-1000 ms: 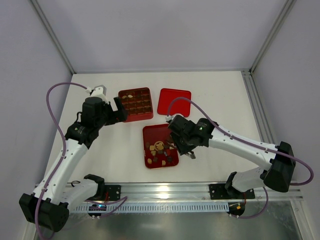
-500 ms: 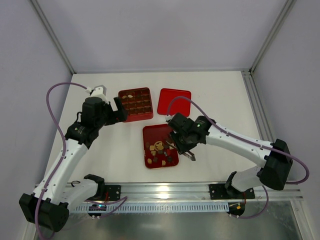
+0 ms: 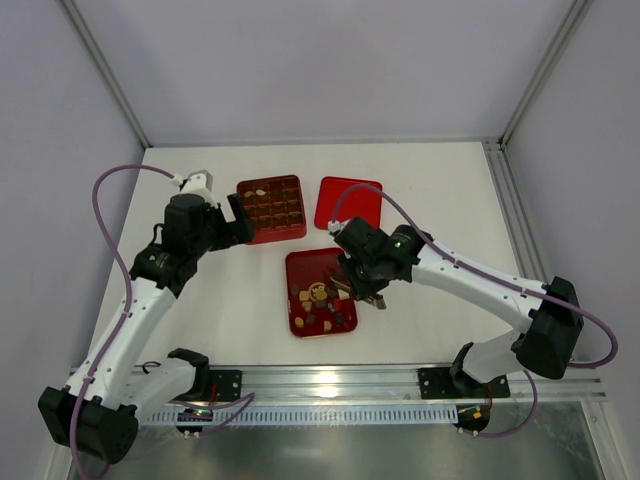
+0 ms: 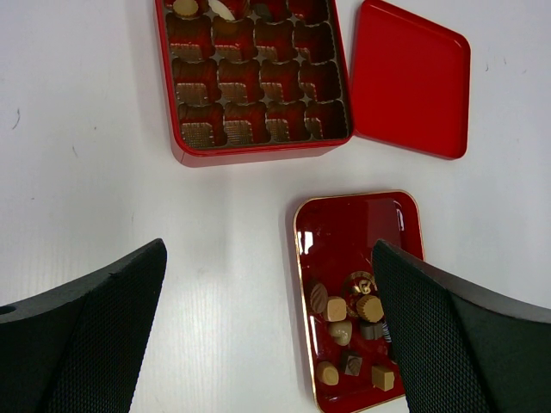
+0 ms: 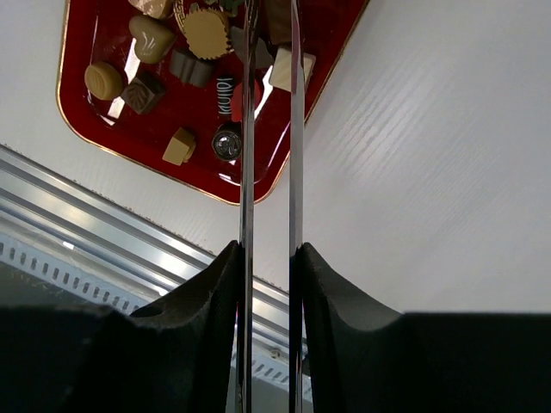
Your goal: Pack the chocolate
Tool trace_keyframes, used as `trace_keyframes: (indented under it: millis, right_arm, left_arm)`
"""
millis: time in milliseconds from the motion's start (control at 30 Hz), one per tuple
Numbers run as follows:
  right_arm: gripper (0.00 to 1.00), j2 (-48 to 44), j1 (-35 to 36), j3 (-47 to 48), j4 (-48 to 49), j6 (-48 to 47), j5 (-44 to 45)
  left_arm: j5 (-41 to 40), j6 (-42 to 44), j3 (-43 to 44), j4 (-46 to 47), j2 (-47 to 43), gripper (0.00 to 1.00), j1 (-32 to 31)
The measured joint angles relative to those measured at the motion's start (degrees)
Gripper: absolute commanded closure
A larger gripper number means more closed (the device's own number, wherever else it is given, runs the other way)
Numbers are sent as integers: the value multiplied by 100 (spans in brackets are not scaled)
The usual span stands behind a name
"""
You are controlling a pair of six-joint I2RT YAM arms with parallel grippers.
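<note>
Since a second ago the right arm point(image 3: 470, 280) has moved only a little, keeping its tool over the red tray, while the left arm point(image 3: 150, 280) has stayed where it was.

Both arms reach out over the white worktop point(image 3: 430, 190). Toward its far side sits the square red compartmented box point(image 4: 258, 153), and just to its right, close by but apart, lies the flat red lid with rounded corners point(image 3: 348, 203). Nearer the arms, below the gap between those two, is the shallow red tray with a thin gold rim point(image 4: 353, 232).

The left tool point(image 4: 268, 247) hangs above the worktop between box and tray (a bit to their left), its jaws spread wide with nothing between them. The right tool point(image 5: 270, 26) points down into the near right part of the tray; its thin blades stand a narrow gap apart among the sweets, and I cannot tell whether they pinch one.

Most of the chocolate pieces point(image 4: 336, 308), dark brown, light brown and cream, lie loose in the near half of the tray. Three more point(image 4: 185, 7) sit in cells of the box's far row; the remaining visible cells show only their brown liners.
</note>
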Motion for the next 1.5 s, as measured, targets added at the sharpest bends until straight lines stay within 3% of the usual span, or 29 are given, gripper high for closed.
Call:
trace_keyframes:
  millis: [533, 1000, 1500]
  right_arm:
    - [66, 306, -155, 695, 20, -28, 33]
    - [58, 557, -195, 728, 61, -133, 15]
    - [58, 531, -214, 765, -35, -166, 0]
  left_arm:
    - [2, -2, 0, 0, 0, 0, 11]
    - [2, -2, 0, 0, 0, 0, 11]
    - [4, -2, 0, 0, 0, 0, 17]
